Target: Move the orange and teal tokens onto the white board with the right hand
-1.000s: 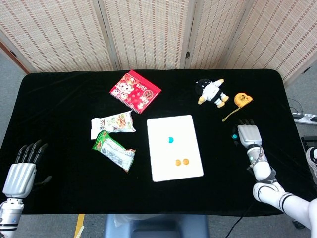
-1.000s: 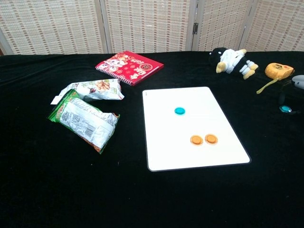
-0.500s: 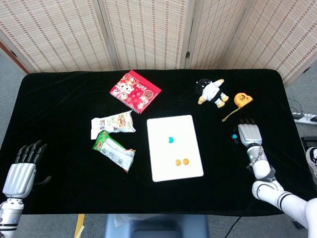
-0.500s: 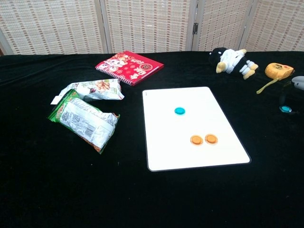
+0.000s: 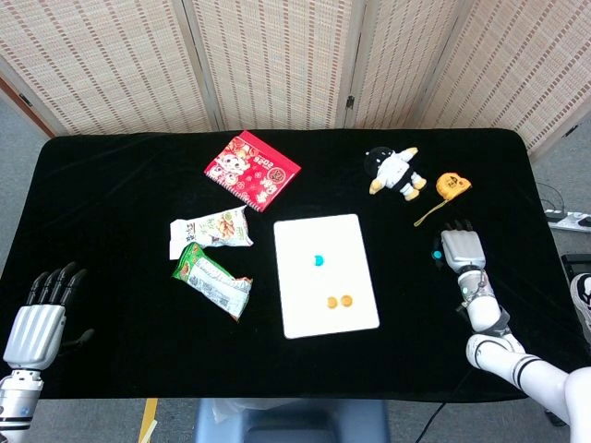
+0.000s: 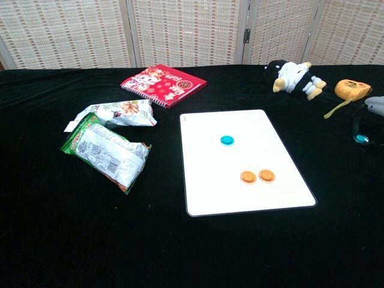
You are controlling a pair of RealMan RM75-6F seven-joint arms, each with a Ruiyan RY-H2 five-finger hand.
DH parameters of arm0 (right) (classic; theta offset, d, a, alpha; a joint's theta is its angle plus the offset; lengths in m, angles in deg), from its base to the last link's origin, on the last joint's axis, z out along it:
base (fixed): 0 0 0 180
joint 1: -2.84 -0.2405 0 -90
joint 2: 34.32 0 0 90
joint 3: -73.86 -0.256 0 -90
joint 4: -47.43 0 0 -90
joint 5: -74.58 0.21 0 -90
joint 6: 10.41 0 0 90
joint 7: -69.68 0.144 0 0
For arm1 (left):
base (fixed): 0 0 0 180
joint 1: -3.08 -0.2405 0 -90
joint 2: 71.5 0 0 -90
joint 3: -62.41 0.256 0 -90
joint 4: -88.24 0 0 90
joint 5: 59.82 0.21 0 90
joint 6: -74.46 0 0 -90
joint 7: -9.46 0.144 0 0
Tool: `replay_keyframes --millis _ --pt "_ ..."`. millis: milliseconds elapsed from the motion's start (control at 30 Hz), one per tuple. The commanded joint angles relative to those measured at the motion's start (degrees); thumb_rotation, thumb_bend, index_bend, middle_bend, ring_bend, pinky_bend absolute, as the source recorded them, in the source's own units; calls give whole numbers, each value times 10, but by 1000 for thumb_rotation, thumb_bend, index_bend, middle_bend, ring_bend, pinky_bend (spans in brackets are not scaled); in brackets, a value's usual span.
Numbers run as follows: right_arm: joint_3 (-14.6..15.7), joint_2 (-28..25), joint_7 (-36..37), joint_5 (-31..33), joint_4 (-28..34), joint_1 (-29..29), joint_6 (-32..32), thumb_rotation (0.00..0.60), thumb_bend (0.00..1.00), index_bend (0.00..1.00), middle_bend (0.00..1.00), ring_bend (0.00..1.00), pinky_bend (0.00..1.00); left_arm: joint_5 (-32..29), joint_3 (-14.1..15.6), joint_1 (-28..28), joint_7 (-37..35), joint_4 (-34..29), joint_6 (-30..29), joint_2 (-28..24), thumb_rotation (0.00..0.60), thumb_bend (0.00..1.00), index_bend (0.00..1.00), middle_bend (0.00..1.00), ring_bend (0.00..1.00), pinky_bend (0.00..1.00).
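The white board (image 5: 325, 275) (image 6: 246, 159) lies mid-table. On it sit one teal token (image 5: 319, 260) (image 6: 226, 140) and two orange tokens (image 5: 339, 302) (image 6: 257, 176) side by side. A second teal token (image 5: 437, 253) (image 6: 360, 138) lies on the black cloth right of the board. My right hand (image 5: 460, 247) rests just right of that token, fingers stretched forward and thumb side next to it; I cannot tell if it touches it. In the chest view only a grey sliver of the right hand (image 6: 375, 104) shows at the edge. My left hand (image 5: 37, 318) hovers at the lower left, fingers apart and empty.
A red notebook (image 5: 252, 171) lies behind the board. Two snack packets (image 5: 211, 258) lie to its left. A plush toy (image 5: 395, 172) and an orange tape measure (image 5: 451, 185) sit at the back right, just beyond my right hand.
My right hand has crept slightly forward beside the loose teal token, which has not moved. My left hand has sunk a little lower.
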Motion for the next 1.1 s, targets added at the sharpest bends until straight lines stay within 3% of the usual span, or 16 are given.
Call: replay_keyframes --millis 33,233,567,800,1100 --pt "-2 -3 1 -1 5 1 1 600 373 497 221 98 0 0 0 0 0 1 1 0 600 224 0 14 48 0" --pt "-9 -35 19 -20 57 8 14 600 373 509 227 103 0 0 0 0 -1 0 0 -1 600 224 0 14 48 0" --pt "-25 -108 24 -62 230 -13 17 600 373 510 227 101 0 5 -1 0 -3 -4 -5 -3 600 224 0 14 48 0" --pt "-31 -73 -30 -36 264 -69 6 600 373 511 225 96 0 5 0 -4 -9 -2 -10 -6 600 224 0 14 48 0" --pt "-29 -13 -101 31 237 -134 7 600 373 511 225 93 0 4 2 -8 -16 3 -13 -7 600 224 0 14 48 0"
